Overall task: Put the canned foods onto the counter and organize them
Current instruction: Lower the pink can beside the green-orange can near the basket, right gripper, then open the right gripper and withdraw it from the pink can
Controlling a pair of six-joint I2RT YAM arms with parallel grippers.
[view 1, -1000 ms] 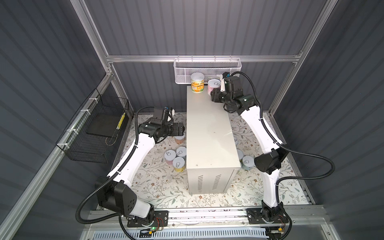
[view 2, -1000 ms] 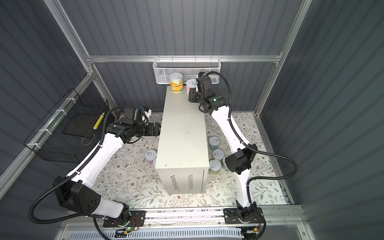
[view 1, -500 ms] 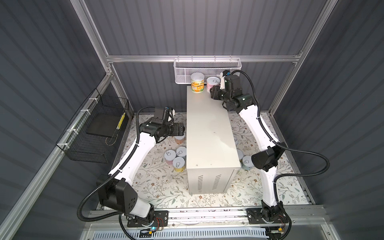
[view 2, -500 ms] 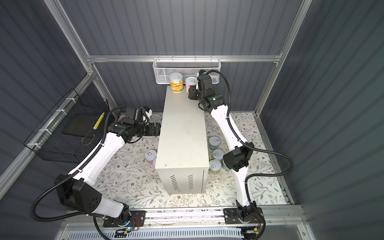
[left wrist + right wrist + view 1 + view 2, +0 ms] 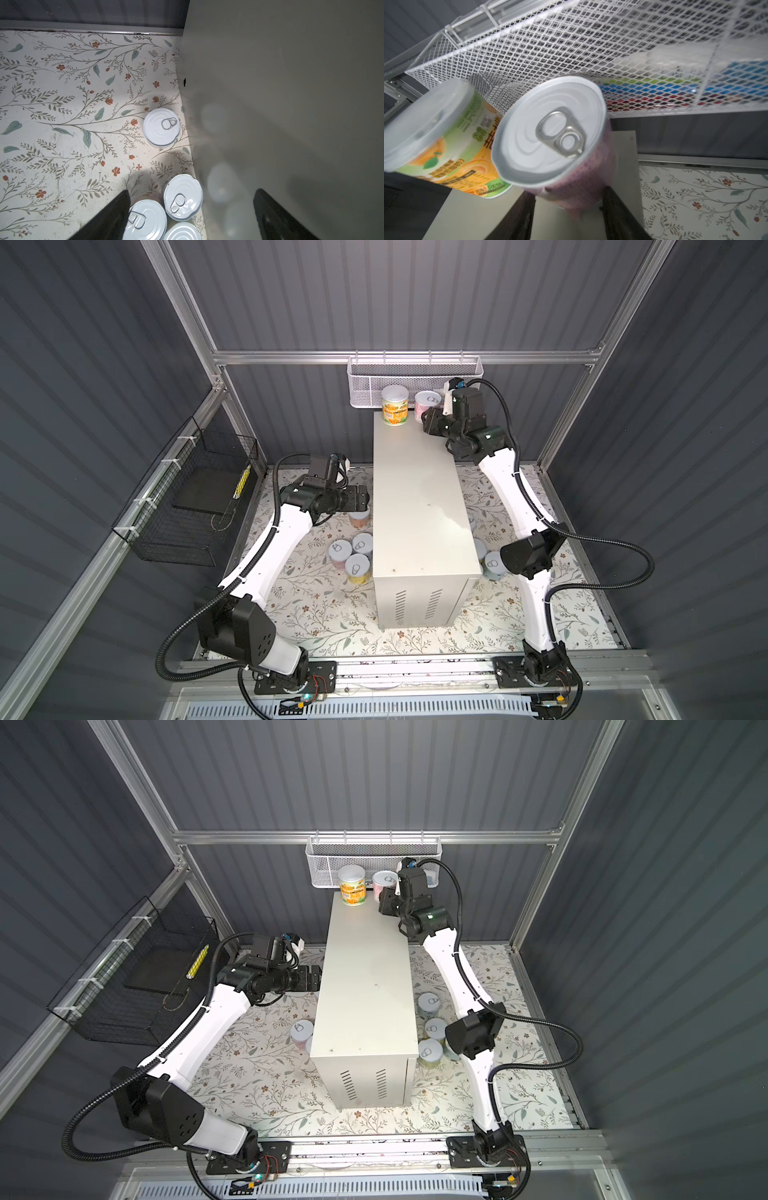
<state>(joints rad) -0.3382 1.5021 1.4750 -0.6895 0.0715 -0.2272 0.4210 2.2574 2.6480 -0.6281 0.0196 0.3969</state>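
Where the counter ends nearest the arm bases, three cans cluster on the floor at its left side, and other cans stand at its right. Farther back, the left gripper hangs beside the counter wall, jaws wide apart, a lone can just below it. At the counter's far end the right gripper has its fingertips against the pink can just beside the orange can, in front of the white mesh basket.

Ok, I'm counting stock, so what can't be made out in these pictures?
Floor cans beside the cabinet: in a top view, the cabinet and right elbow hide some.
Basket contents: right wrist view, blurred behind the mesh.
Pink can label: right wrist view, blurred.
Lowest can: left wrist view, cut off by the edge.
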